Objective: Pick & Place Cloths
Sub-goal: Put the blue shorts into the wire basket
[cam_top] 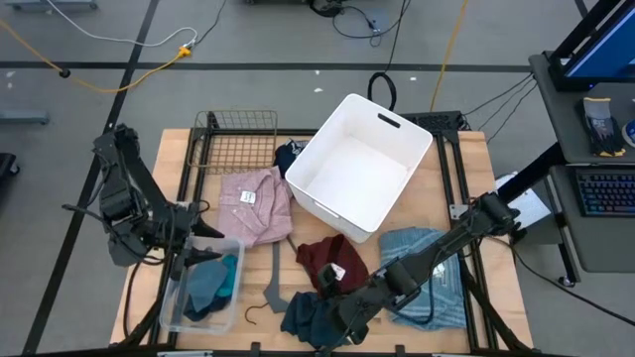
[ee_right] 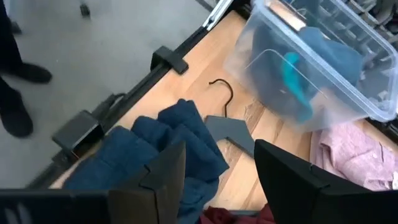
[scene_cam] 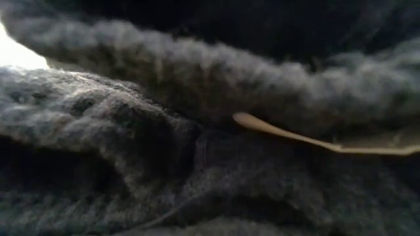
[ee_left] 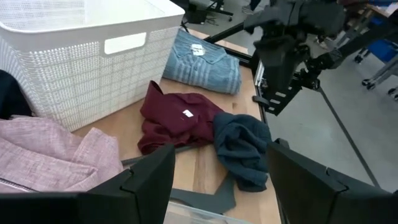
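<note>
Altogether five loose cloths (cam_top: 255, 203), two bins (cam_top: 392, 134).

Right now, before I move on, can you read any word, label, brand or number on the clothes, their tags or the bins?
No text can be read in any view.
Tag on the pink shirt: white, too small to read.
Tag on the maroon shirt: white, print too blurred.
Tag on the light-blue shirt: too small to read.
White bin and clear bin: no label visible.
</note>
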